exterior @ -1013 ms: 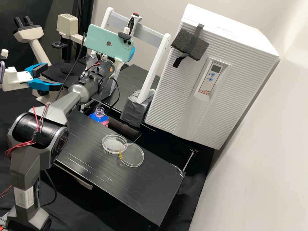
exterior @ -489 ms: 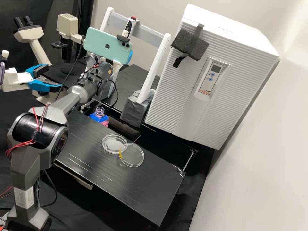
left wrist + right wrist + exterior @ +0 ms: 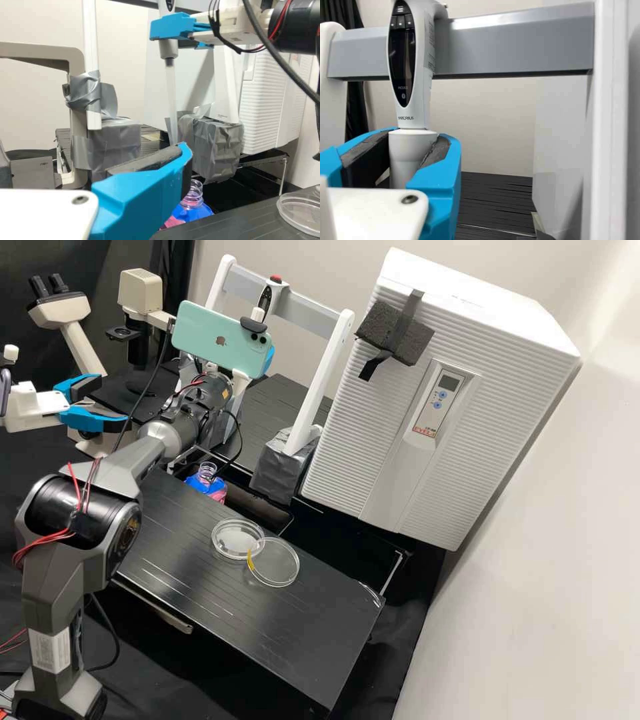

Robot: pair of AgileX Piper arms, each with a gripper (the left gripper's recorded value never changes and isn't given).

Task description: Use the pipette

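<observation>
Since 1 second ago the right arm (image 3: 167,433) has carried its phone (image 3: 220,340) and the pipette (image 3: 267,297) slightly lower and leftward in the high view, beside the white stand (image 3: 320,373). The right claw (image 3: 400,155) is clenched around the pipette's white neck, and the white handle rises above its 2 blue fingers (image 3: 442,165). The left claw (image 3: 87,400) hangs released, well apart.

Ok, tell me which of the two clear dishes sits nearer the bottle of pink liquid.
The rear dish, by the tray's back edge where the bottle stands; the other dish lies farther forward.
</observation>
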